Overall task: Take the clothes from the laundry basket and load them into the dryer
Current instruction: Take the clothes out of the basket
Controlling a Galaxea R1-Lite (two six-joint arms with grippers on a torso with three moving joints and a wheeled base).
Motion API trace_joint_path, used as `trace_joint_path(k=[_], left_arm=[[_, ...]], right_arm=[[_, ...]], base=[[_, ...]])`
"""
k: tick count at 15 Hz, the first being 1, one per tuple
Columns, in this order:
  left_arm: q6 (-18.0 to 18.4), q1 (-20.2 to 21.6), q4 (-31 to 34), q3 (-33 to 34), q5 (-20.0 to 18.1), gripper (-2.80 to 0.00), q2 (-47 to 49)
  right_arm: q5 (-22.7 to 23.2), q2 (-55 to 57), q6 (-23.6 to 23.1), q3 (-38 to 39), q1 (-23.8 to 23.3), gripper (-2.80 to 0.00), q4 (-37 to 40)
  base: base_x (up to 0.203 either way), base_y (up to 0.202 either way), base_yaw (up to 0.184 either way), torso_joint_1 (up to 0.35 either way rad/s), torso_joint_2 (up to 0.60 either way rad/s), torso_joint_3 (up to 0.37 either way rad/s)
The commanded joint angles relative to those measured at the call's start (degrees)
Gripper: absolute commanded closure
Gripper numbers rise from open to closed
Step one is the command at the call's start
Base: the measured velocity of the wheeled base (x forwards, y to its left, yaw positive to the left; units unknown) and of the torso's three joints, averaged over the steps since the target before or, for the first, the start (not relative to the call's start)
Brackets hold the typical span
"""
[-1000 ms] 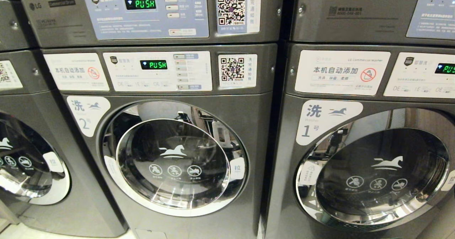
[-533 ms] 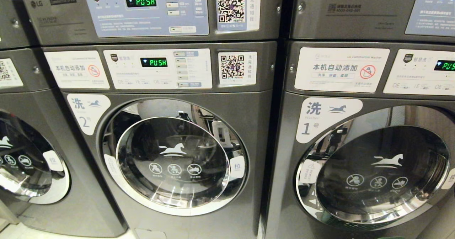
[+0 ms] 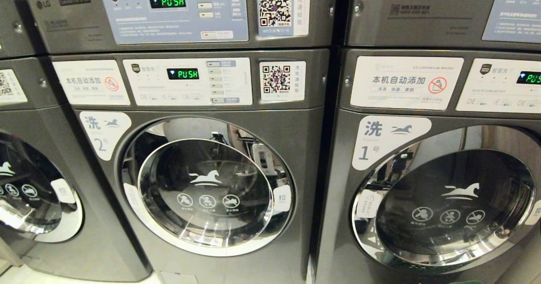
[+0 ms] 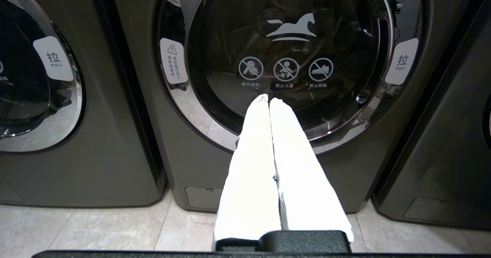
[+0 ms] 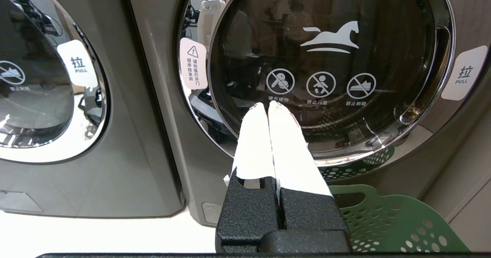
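A green perforated laundry basket (image 5: 391, 219) stands on the floor in front of the right-hand machine, just beside my right gripper (image 5: 267, 105). No clothes show in the part of it I can see. The dryer control panels (image 3: 177, 13) marked "Commercial Dryer" run along the top of the head view; the dryer doors are out of view. My right gripper is shut and empty, pointing at the round door (image 5: 330, 70) of washer 1. My left gripper (image 4: 269, 100) is shut and empty, pointing at the door (image 4: 291, 54) of washer 2. Neither arm appears in the head view.
Three dark grey front-loading washers stand side by side, all with closed glass doors (image 3: 207, 191) and white "PULL" tags (image 4: 401, 62). Pale floor tiles (image 4: 96, 227) lie in front of them. A wall or panel edge (image 5: 472, 212) closes the right side beyond the basket.
The whole head view has shifted very slightly, with the machines sitting a touch higher in the picture. Nothing else has moved.
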Motion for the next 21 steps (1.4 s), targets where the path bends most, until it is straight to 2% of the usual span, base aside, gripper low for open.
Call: trace_joint_path(k=[1,21], left_arm=[[0.0,0.0,0.0,0.0,0.0,0.00,0.0],[0.1,0.0,0.0,0.0,0.0,0.00,0.0]], right_arm=[[0.0,0.1,0.0,0.0,0.0,0.00,0.0],[0.0,0.1,0.1,0.0,0.0,0.00,0.0]], base=[[0.000,0.000,0.000,0.001,0.00,-0.085],[0.000,0.000,0.000,0.003,0.00,-0.190]])
